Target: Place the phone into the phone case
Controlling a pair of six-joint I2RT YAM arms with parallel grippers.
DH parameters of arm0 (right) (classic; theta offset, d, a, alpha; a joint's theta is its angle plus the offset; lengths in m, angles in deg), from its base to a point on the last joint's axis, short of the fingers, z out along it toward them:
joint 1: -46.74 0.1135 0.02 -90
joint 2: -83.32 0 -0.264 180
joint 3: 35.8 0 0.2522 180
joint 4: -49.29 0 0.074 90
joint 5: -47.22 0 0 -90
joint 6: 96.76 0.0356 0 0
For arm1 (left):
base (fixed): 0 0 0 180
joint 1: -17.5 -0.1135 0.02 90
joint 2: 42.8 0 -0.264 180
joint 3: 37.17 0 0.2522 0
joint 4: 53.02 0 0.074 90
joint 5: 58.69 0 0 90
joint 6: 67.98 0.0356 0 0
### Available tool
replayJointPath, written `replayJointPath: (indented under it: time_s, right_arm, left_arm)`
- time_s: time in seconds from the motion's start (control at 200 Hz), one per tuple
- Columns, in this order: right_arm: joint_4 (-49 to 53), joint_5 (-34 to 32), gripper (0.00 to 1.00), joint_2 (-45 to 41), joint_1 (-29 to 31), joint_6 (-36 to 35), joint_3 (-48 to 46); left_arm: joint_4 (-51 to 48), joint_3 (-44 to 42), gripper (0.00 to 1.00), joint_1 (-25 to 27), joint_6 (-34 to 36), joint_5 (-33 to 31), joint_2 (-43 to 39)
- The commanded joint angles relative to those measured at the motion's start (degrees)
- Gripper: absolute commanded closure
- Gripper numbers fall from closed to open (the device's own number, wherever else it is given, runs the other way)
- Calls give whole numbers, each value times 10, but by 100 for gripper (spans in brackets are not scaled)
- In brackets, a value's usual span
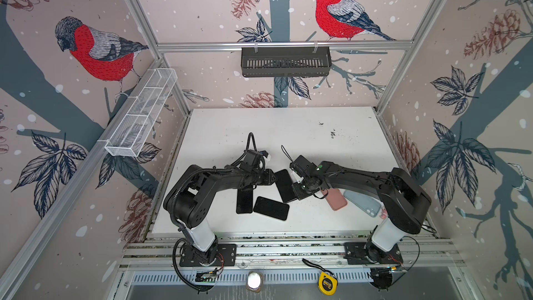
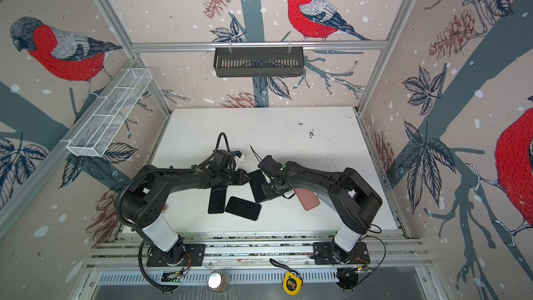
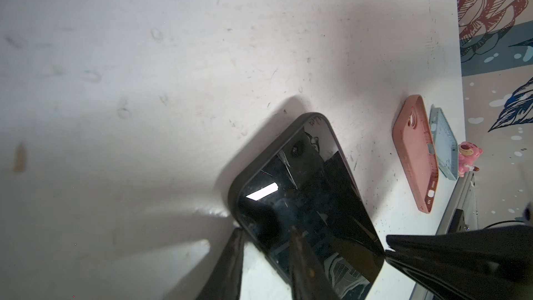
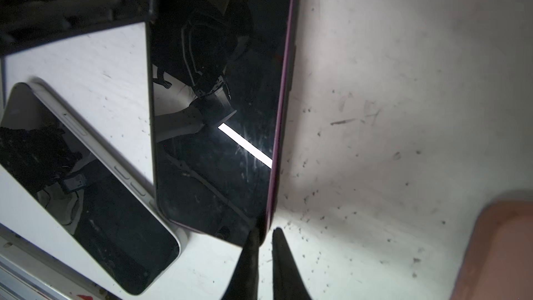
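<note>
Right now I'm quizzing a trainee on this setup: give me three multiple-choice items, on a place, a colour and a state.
1. Where is the pink case? A at the far wall; B beside the blue case; C on the front rail.
2. Tape measure colour? A red; B yellow; C green.
3. The right gripper is: A wide open; B holding the pink case; C slightly open at the edge of the phone.
Answers: B, the two lie side by side; B, yellow housing; C, its fingers are a little apart there.
</note>
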Motion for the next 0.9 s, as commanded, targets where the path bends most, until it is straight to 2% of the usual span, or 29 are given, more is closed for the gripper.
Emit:
replayJointPath:
  time_s: [0.0,0.4,0.896]
  right_arm:
    - [10,-5,86,7,3,2,5]
    - [64,-45,89,51,10,-10,31]
    - [61,-44,89,83,23,-12,24]
  left_arm:
    - [-62,-3,70,-1,3,-30,4]
    - [-61,-3,70,-1,4,-29,6]
    - [-60,-5,70,-1,3,-29,5]
